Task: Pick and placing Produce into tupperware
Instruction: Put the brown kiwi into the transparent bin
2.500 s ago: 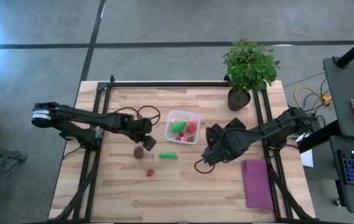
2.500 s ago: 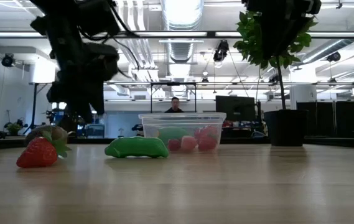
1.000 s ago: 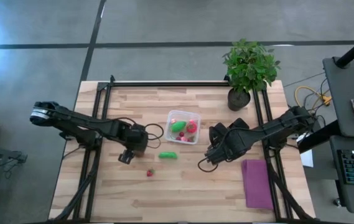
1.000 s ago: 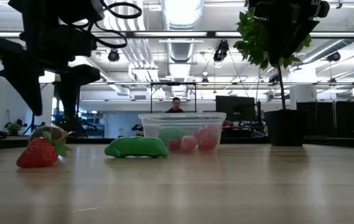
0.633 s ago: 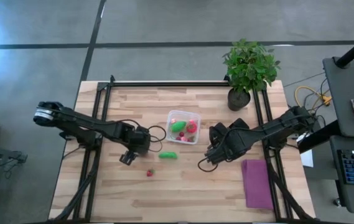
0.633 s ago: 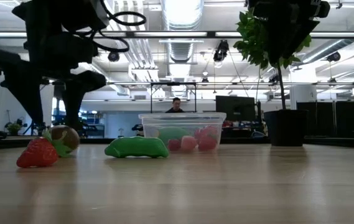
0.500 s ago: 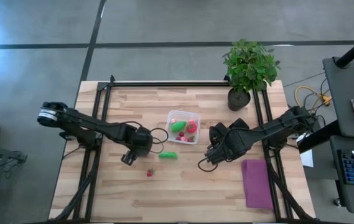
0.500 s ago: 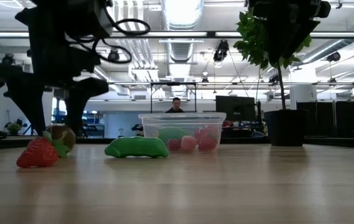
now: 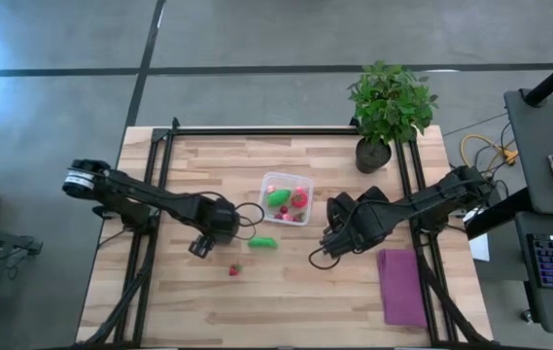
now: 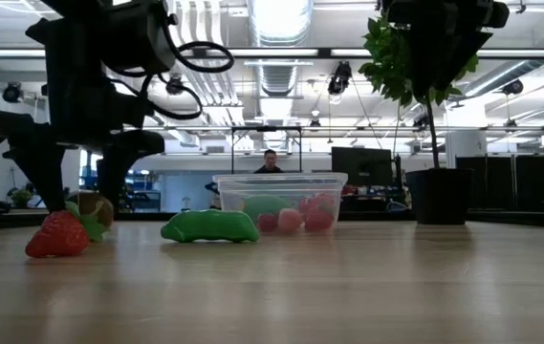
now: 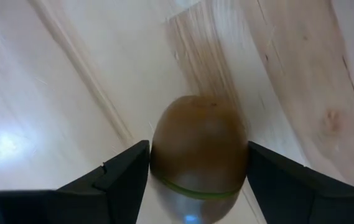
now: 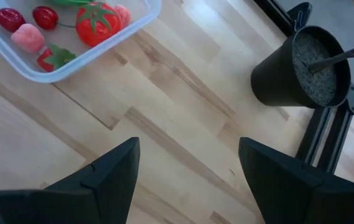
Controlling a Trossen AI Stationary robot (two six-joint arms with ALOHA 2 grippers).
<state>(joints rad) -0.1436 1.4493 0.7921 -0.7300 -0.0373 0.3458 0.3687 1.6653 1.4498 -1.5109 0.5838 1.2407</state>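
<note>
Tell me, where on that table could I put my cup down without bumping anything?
The front strip of the table is bare, between the strawberry and the purple cloth. The back strip, behind the tupperware and left of the potted plant, is bare too. The middle is crowded: left gripper around the kiwi, green piece, right gripper.

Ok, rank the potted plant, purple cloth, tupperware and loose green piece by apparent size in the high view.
1. Potted plant, largest.
2. Purple cloth.
3. Tupperware.
4. Loose green piece, smallest.
The plant stands taller, nearer the overhead camera, so its lead over the cloth is unsure.
</note>
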